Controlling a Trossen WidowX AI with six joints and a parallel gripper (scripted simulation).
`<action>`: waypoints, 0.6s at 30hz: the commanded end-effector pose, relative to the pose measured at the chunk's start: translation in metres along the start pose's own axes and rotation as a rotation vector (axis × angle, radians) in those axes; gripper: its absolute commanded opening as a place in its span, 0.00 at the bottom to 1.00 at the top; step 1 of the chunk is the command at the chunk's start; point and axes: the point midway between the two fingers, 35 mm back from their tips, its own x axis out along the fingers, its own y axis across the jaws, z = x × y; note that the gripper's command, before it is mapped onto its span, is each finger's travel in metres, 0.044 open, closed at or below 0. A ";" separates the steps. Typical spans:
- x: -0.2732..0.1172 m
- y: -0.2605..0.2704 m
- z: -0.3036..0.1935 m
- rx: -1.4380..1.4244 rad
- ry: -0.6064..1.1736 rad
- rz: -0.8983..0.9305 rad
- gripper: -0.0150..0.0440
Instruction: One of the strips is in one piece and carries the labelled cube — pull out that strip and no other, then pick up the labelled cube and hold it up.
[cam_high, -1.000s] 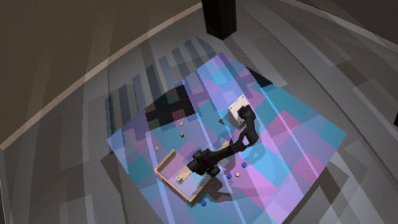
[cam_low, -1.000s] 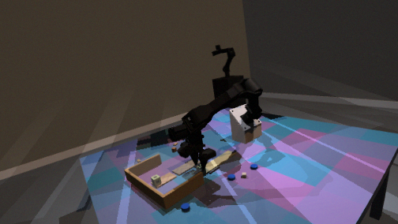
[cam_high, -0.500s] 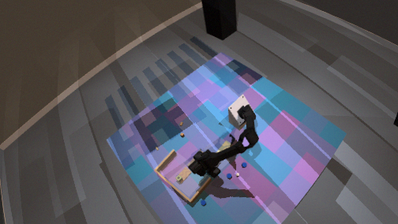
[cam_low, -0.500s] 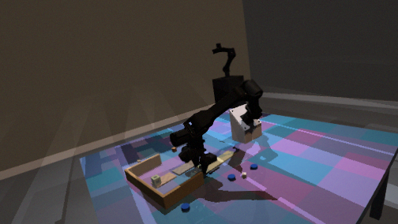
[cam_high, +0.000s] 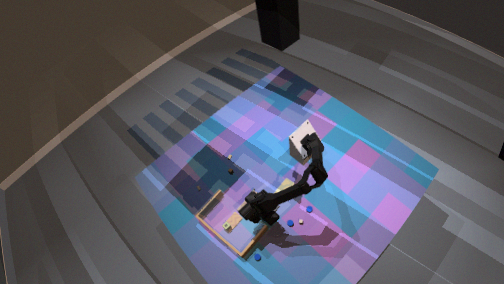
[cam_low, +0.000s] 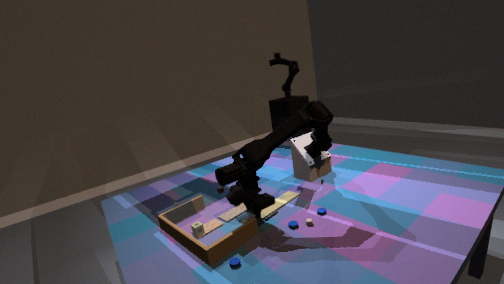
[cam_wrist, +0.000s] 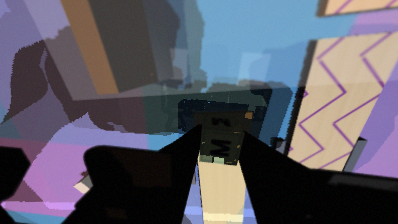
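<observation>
My gripper (cam_low: 259, 214) (cam_wrist: 218, 130) is shut on a dark green cube (cam_wrist: 220, 142) marked M, seen between the fingertips in the wrist view; the arm hides it in the top and exterior views. A plain pale strip (cam_high: 285, 185) (cam_low: 286, 201) (cam_wrist: 222, 192) runs from under the gripper toward the arm's base. Whether the cube touches the strip, I cannot tell. Another strip (cam_high: 233, 221) (cam_low: 233, 212) (cam_wrist: 345, 105), with purple zigzags, lies beside it in two pieces with a gap. A second pale green cube (cam_high: 227, 226) (cam_low: 197, 229) stands on its far piece.
A low wooden tray wall (cam_high: 220, 237) (cam_low: 232, 242) surrounds the zigzag strip's far end. Blue discs (cam_high: 290, 223) (cam_low: 293, 225) and a small white cube (cam_high: 301, 221) (cam_low: 309, 222) lie beside the arm. A white-faced wedge block (cam_high: 299, 137) (cam_low: 301, 150) stands near the arm's base.
</observation>
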 end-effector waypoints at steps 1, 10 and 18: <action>-0.008 -0.003 -0.009 0.002 0.002 0.000 0.25; -0.035 -0.012 -0.047 0.009 0.006 0.001 0.25; -0.042 -0.014 -0.060 0.012 0.007 0.003 0.25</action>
